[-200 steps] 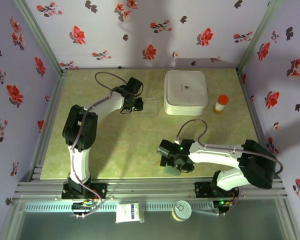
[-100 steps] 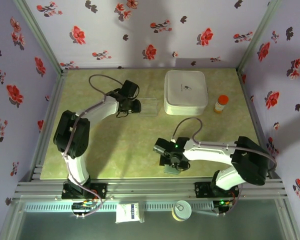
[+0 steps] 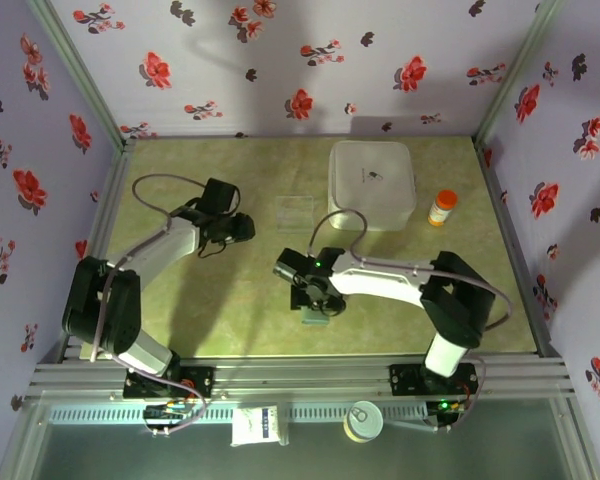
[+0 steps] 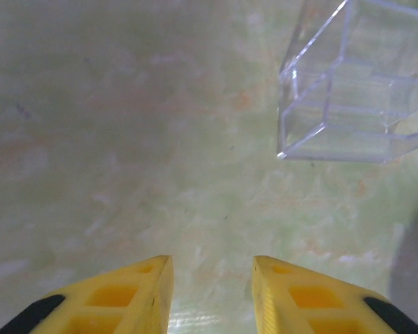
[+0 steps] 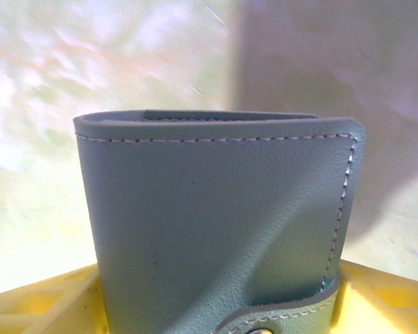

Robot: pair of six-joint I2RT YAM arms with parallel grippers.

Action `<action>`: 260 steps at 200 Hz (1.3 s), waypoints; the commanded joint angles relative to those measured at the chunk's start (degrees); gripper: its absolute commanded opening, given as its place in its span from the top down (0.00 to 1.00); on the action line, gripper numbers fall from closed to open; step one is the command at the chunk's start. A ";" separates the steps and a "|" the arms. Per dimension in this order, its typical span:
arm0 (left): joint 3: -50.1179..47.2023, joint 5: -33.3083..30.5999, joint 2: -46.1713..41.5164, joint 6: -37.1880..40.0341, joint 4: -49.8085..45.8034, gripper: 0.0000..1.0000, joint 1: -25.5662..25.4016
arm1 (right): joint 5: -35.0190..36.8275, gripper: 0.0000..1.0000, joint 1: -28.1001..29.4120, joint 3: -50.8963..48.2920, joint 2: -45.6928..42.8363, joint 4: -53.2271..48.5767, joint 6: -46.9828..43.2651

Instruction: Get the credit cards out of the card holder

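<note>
The card holder [image 5: 216, 223] is a slate grey-blue wallet, folded shut with its snap strap across the bottom. It stands between the yellow fingers [image 5: 49, 296] of my right gripper [image 5: 216, 296], which is shut on it. From above, the holder [image 3: 316, 316] hangs under the right gripper [image 3: 310, 298] near the table's middle front. The credit cards are hidden inside the closed holder. My left gripper [image 4: 212, 263] is open over bare table, nothing between its fingers. In the top view the left gripper [image 3: 243, 228] sits left of centre.
A clear plastic box [image 4: 355, 90] stands ahead and to the right of the left gripper, seen from above as the clear box [image 3: 296, 211]. A big white square box [image 3: 372, 183] and an orange bottle [image 3: 441, 208] stand at the back right.
The right arm has swung left and away from the front edge, carrying the card holder. The left arm has drawn back leftward from the clear box, its jaws a little wider.
</note>
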 commanded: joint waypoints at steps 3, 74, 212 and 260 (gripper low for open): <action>-3.99 3.48 -3.08 -1.34 0.64 0.65 1.65 | -0.25 0.27 -1.26 7.23 5.03 -2.00 -5.82; -11.20 7.67 -6.12 -3.71 2.92 0.63 2.63 | -1.61 0.22 -3.11 20.61 17.16 -3.70 -9.57; -18.72 16.19 -4.01 -12.58 14.45 0.66 0.05 | -1.33 0.51 -4.42 18.82 11.39 -6.25 -15.04; -19.62 16.54 -3.39 -14.60 16.97 0.73 -1.80 | -3.02 0.60 -4.72 19.13 13.63 -5.12 -16.78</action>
